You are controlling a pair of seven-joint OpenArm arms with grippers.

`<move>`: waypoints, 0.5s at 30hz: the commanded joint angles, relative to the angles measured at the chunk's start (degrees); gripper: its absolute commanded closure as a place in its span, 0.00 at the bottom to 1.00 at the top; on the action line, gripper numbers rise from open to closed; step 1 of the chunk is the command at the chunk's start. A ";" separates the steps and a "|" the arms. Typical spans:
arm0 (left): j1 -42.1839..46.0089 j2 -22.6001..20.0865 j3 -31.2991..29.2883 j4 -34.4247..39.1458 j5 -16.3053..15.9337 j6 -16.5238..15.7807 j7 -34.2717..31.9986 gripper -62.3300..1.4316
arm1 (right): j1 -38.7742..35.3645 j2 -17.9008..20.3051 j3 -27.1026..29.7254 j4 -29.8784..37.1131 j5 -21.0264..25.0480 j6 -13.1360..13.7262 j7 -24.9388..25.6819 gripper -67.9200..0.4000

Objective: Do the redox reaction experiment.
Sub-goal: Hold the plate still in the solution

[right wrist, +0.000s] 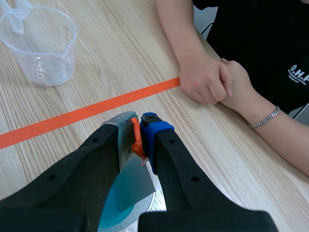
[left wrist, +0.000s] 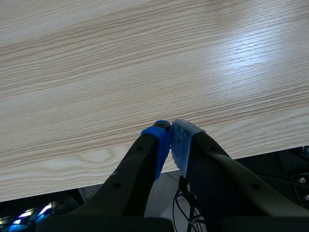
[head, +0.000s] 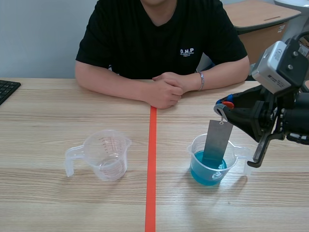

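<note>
The right claw (head: 223, 107) is closed above a grey metal strip (head: 218, 140), which hangs below its two pads by a small ring through the strip's top end. In the right wrist view a small orange-red piece (right wrist: 136, 137) sits between the pads above the strip (right wrist: 133, 179); I cannot tell what it is. The strip hangs nearly upright, slightly tilted, with its lower end dipped into the blue liquid (head: 205, 175) inside a clear measuring cup (head: 192, 150). This cup stands on the wooden surface (head: 48, 121), to the right of the orange tape line (head: 151, 169), directly under the claw.

A second clear measuring cup (head: 107, 154), with red graduation marks and nothing visible in it, stands left of the tape line, well apart from the first, its handle pointing away from the line.

The left claw (left wrist: 170, 129) is closed with nothing between its fingers, the blue pads meeting above the surface near its edge.

Across the surface a person in a black T-shirt rests clasped hands (head: 166, 89) just beside the far end of the tape line, a bracelet (head: 201, 80) on one wrist. A black keyboard (head: 6, 89) lies at the far left edge.
</note>
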State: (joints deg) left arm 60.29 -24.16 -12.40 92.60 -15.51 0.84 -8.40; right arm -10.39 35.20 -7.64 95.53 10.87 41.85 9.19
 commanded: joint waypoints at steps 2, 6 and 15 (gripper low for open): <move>-0.02 -0.33 0.15 0.37 -0.37 -0.11 -0.74 0.90 | -0.26 0.35 -0.20 0.42 -0.20 0.87 0.26 0.97; -0.02 -0.33 0.15 0.37 -0.37 -0.11 -0.74 0.90 | -0.26 0.35 -0.20 0.42 -0.20 0.87 0.26 0.97; -0.02 -0.33 0.15 0.37 -0.37 -0.11 -0.74 0.90 | -0.39 0.52 0.24 1.05 -0.17 0.87 1.33 0.97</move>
State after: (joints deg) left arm 60.29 -24.16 -12.40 92.60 -15.51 0.84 -8.40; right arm -10.55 35.22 -7.64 95.55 10.48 42.06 10.50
